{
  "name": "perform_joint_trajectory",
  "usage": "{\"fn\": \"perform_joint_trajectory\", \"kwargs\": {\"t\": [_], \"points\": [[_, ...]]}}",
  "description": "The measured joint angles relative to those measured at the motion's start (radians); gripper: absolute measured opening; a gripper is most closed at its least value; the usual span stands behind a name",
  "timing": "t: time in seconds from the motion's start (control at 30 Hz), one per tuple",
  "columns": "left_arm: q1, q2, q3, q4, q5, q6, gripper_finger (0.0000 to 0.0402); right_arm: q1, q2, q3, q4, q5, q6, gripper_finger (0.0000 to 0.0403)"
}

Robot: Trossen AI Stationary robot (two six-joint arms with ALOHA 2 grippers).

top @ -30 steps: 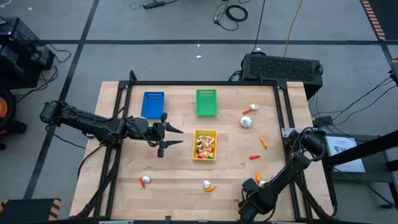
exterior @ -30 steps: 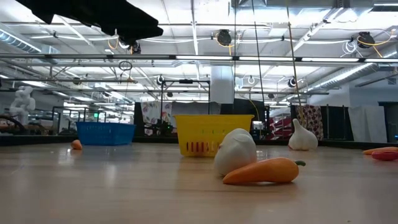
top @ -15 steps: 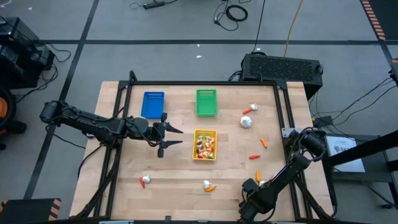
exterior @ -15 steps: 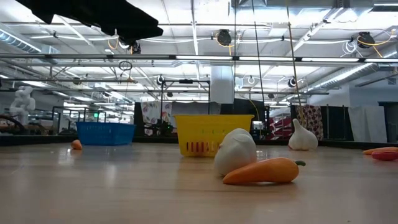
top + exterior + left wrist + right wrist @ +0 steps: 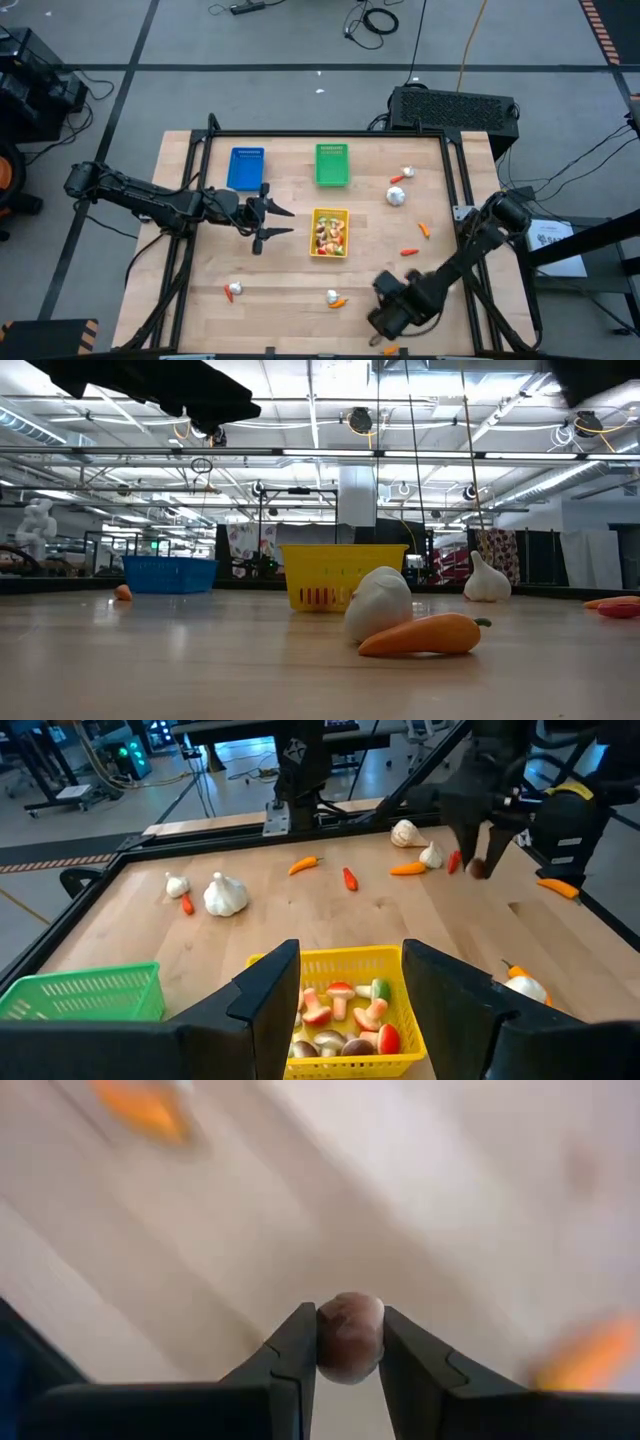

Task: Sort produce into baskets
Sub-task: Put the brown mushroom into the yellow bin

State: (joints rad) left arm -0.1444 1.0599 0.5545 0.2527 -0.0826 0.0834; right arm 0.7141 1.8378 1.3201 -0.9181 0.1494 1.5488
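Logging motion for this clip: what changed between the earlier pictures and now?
The right gripper has closed on a small brownish round piece, and the right arm has swung leftward along the table's near edge. An orange piece now shows by that edge. The left gripper stayed open beside the yellow basket; baskets and other produce did not move.

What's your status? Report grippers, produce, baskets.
Right gripper shut on a small brownish round piece, above the table's near edge. Left gripper open, beside yellow basket. Nothing blocking.
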Motion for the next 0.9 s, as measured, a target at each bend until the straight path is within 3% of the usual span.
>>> {"fn": "perform_joint_trajectory", "kwargs": {"t": [0.23, 0.43, 0.57, 0.9], "points": [[0.0, 0.0, 0.0, -0.007, 0.0, -0.001, 0.0185, -0.176, -0.004, 0.0, 0.195, 0.264, -0.418, 0.0079], [0.0, 0.0, 0.0, -0.012, 0.0, -0.025, 0.0185, -0.327, -0.004, 0.0, 0.392, 0.321, -0.771, 0.0079], [0.0, 0.0, 0.0, -0.04, 0.0, -0.027, 0.0185, -0.392, -0.004, 0.0, 0.404, 0.322, -0.844, 0.008], [0.0, 0.0, 0.0, -0.052, 0.0, -0.026, 0.0185, -0.48, -0.004, 0.0, 0.369, 0.322, -0.844, 0.008]]}}
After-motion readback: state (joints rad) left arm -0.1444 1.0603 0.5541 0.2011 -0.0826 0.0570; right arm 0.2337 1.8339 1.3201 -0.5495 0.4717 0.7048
